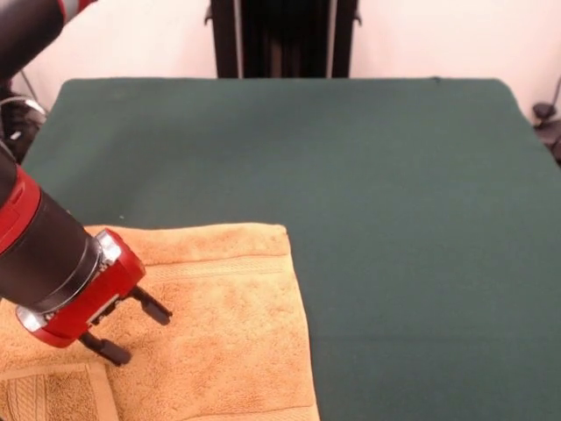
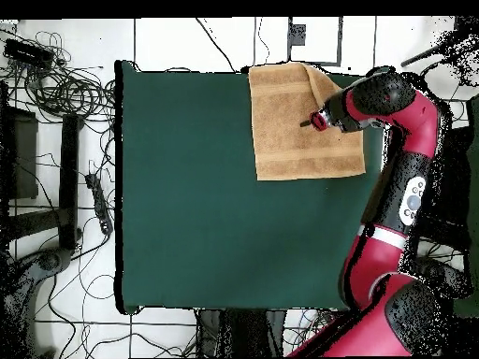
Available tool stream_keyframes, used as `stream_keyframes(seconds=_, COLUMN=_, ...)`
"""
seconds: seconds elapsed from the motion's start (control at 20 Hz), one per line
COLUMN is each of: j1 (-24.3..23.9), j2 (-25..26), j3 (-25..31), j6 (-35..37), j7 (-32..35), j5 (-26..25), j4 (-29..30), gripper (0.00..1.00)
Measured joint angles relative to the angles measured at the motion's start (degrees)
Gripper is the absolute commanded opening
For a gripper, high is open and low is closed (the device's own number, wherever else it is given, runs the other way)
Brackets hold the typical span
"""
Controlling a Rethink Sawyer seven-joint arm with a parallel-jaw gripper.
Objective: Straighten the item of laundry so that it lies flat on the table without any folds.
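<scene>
Empty gripper, black fingers spread, hovers over fuzzy terry towel on green table.

My arm is glossy red with black joint housings. At the lower left of the front view, my wrist is a black cylinder ringed in silver, capped by a red block. My hand carries two short black fingers.
</scene>
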Motion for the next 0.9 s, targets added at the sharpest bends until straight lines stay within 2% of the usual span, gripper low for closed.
stream_keyframes(seconds=0.45, j1=4.0, j2=-4.4, j3=-5.7, j6=3.9, j7=0.5, j5=-0.1, j4=-3.6, gripper=1.0)
stream_keyframes(seconds=0.9, j1=7.0, j2=-5.7, j3=-6.3, j6=5.3, j7=0.5, j5=-3.7, j4=-11.3, gripper=1.0)
